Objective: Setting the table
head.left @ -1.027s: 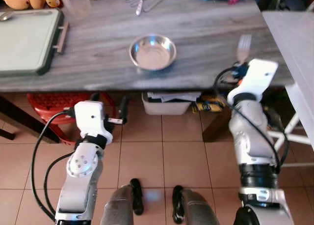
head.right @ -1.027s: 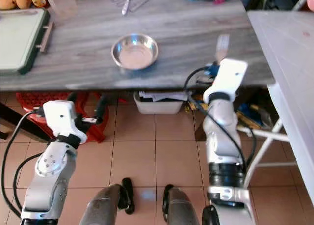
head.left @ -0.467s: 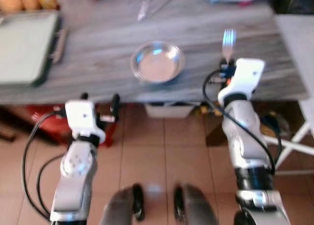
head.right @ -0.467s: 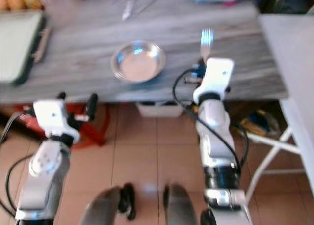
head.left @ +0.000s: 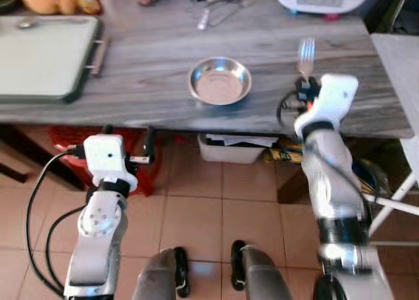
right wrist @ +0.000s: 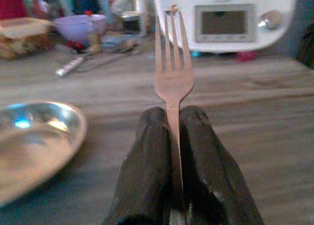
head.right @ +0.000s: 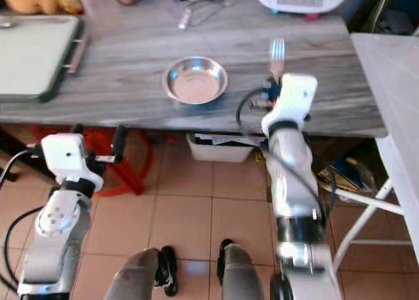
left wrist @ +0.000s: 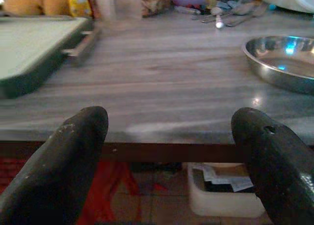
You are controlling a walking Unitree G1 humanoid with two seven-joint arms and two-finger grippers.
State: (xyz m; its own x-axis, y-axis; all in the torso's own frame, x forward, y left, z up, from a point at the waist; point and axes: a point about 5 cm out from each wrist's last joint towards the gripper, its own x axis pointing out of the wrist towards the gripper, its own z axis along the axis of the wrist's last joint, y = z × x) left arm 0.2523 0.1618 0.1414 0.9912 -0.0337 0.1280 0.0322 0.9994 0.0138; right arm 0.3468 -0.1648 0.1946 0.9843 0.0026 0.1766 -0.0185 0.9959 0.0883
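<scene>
Terracotta floor tiles lie under the grey wood-grain desk. In front of the desk's near edge, left of the round steel bowl, the left tool hangs with fingers spread wide. Right of the bowl, the right tool pinches the silver fork, tines pointing toward the white appliance beyond.

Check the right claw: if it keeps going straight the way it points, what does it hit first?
Probably the white appliance at the table's far edge. The right claw, shut on the fork, points across bare tabletop toward it. The steel bowl sits off to the side. Depth is uncertain.
</scene>
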